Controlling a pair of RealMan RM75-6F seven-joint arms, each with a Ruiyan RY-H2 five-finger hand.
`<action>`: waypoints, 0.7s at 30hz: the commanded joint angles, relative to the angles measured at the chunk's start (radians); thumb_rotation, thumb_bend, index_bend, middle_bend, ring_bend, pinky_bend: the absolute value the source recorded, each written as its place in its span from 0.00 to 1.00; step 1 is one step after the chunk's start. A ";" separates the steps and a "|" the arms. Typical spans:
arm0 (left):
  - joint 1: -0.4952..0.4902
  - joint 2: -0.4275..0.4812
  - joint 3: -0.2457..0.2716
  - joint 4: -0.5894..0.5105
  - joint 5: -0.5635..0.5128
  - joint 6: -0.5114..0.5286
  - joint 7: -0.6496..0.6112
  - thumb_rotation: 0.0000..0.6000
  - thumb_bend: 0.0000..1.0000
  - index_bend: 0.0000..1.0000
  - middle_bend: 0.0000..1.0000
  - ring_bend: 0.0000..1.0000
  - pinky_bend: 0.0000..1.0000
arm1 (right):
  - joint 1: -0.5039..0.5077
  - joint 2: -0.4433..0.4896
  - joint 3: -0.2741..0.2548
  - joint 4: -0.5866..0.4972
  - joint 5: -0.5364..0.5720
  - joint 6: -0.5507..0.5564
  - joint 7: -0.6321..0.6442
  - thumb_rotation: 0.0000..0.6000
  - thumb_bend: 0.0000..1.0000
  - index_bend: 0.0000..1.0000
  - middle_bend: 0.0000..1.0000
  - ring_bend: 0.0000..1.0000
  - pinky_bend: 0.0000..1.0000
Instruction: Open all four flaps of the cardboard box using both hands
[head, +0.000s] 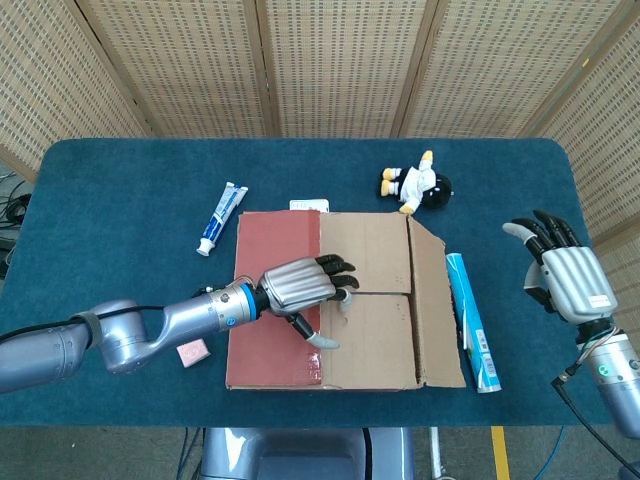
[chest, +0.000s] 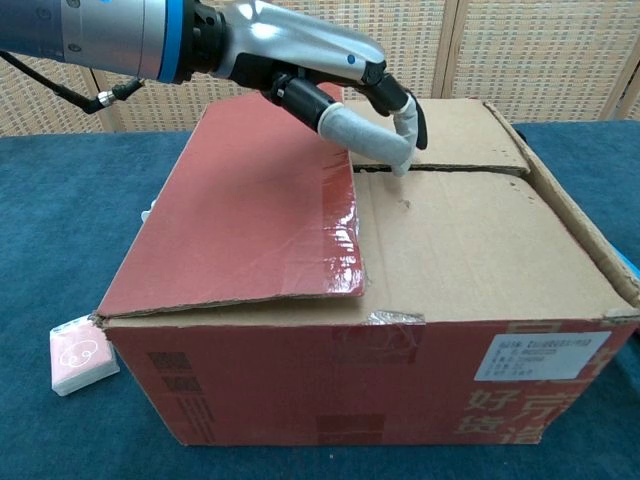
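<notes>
The chest view sits low and close to the cardboard box (chest: 380, 330), showing its near red side with a white label (chest: 545, 355) at the right, and a small pink card packet (chest: 78, 355) on the blue table (chest: 60, 230) just beside the box's near left corner. Only the head view takes in the whole tabletop and the right hand (head: 565, 275).

The box lies mid-table, all flaps but the right one folded down. The red left flap (chest: 250, 215) overlaps the brown inner flaps, and its glossy taped edge runs near to far along the top. The left hand (chest: 330, 80) reaches in from the left across this flap, its fingers curled downward and holding nothing; one fingertip (chest: 400, 160) touches down at the seam between the two brown flaps, just right of the red flap's edge. The right flap (head: 435, 305) stands open along the box's right side.

A blue-and-white carton (head: 472, 320) lies against the box's right side. The right hand hovers well apart from it, near the table's right edge, fingers spread and empty, with bare table between.

Further off, a toothpaste tube (head: 222, 218) lies left of the box's far corner, and a small doll (head: 415, 183) lies beyond the far edge, with open cloth behind both.
</notes>
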 joint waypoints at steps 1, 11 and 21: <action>-0.002 -0.002 0.006 -0.003 -0.021 -0.005 0.032 0.19 0.18 0.39 0.23 0.11 0.07 | -0.001 -0.001 0.001 0.002 0.000 0.001 0.002 1.00 1.00 0.17 0.16 0.00 0.07; 0.022 0.020 0.018 -0.014 -0.036 0.037 0.053 0.19 0.18 0.50 0.34 0.20 0.07 | -0.006 -0.004 0.005 0.009 0.002 0.002 0.006 1.00 1.00 0.17 0.16 0.00 0.06; 0.052 0.061 0.027 -0.048 -0.031 0.084 0.055 0.19 0.17 0.56 0.45 0.29 0.07 | -0.003 -0.015 0.013 0.014 0.005 0.004 -0.013 1.00 1.00 0.17 0.16 0.00 0.06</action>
